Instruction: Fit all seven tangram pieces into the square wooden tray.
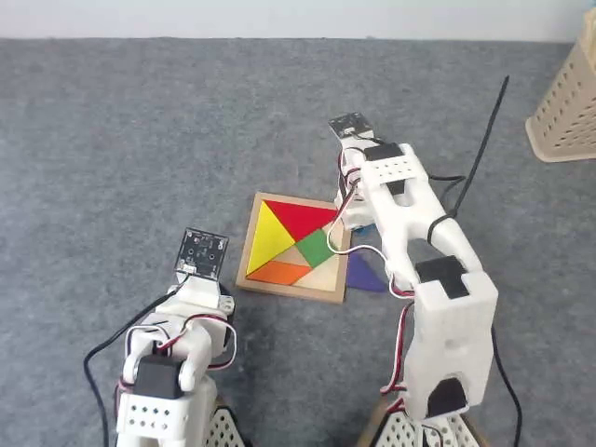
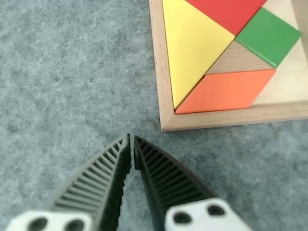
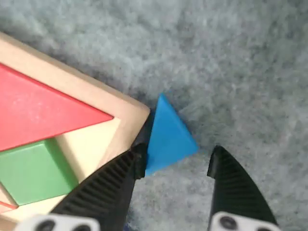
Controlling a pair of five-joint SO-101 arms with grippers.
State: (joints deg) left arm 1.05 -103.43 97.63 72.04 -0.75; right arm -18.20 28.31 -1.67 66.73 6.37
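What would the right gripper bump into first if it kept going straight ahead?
Most likely the blue triangle, which lies between the open fingers of the right gripper, beside a corner of the wooden tray; depth is hard to judge.

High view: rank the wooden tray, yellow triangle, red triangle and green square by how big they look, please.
1. wooden tray, clearly the largest.
2. yellow triangle and red triangle: they look too alike to rank one over the other.
3. green square, the smallest of the four.
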